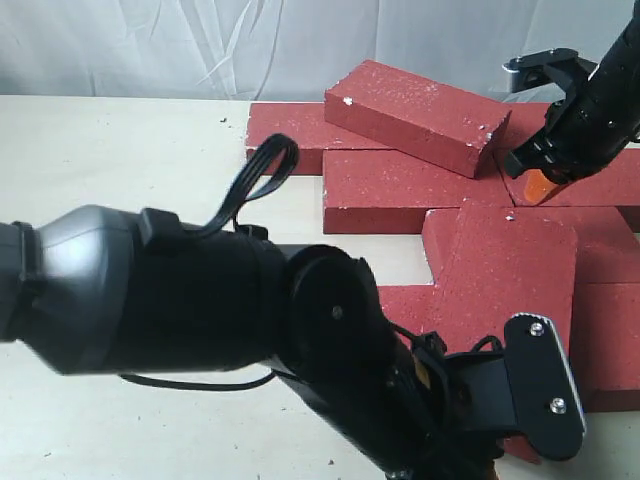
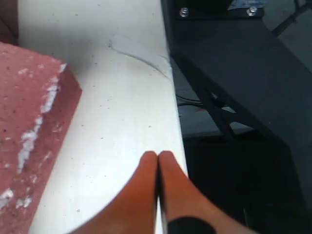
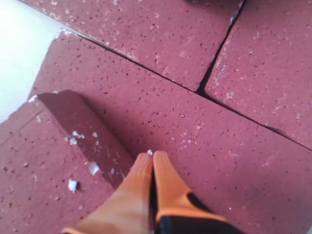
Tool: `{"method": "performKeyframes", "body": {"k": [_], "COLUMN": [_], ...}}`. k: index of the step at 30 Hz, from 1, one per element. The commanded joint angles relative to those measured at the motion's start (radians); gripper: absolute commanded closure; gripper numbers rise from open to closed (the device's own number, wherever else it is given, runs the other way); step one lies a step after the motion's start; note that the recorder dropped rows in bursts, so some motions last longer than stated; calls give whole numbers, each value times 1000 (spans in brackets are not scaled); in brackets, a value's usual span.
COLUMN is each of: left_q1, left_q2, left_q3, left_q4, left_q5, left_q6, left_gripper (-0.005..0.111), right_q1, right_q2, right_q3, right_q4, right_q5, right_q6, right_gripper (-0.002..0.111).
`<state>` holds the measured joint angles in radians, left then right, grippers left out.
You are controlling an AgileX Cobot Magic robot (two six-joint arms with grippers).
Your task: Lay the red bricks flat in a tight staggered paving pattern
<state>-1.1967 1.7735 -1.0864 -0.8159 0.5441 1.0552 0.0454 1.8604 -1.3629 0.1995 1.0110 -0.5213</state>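
Several red bricks [image 1: 500, 265] lie flat together on the right half of the table. One more red brick [image 1: 415, 115] rests tilted on top of them at the back. My right gripper [image 1: 535, 178] is shut and empty, its orange tip at the lower end of that tilted brick. In the right wrist view the shut fingertips [image 3: 152, 156] sit over a flat brick [image 3: 195, 136], beside the tilted brick's end face [image 3: 87, 141]. My left gripper [image 2: 158, 155] is shut on nothing, hovering at the table's front edge next to a brick's corner [image 2: 29, 122].
The left arm's black body [image 1: 200, 300] fills the foreground and hides the nearest bricks. Bare white table [image 1: 120, 150] stretches to the left. Beyond the table edge [image 2: 174, 97] there is dark frame and floor. A white cloth [image 1: 200, 40] hangs behind.
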Motion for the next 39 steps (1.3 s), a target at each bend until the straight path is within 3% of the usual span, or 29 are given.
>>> {"method": "performKeyframes", "body": {"k": [1,15,21,29,34,39], "left_q1": [-6,18,58,62,128,239], "left_q2": [47,70,38,-5,-47,-80], "left_q3": [-8,-15,-15,-21,-21,-21], "left_q4": [-28,-23,-19,9,10,25], "left_q5": [-50,-202,-202,-216,-143,-35], "left_q6": [0,-5,-8,-8,-8,-8], "left_gripper": [107,107,107,107,107,107], "right_q1": [-5,-2,-2,0,15,15], "right_q2": [30,-2,-28,-32,-43,-53], "right_q3": [2,2,2,2,2,2], "right_q4": [-10,99,125,170,177,200], "right_q5": [-50,98,108,130,115,113], "right_q6": [-3,-19,-19,-24,-27,-27], "right_gripper": [109,109,109,109,109,109]}}
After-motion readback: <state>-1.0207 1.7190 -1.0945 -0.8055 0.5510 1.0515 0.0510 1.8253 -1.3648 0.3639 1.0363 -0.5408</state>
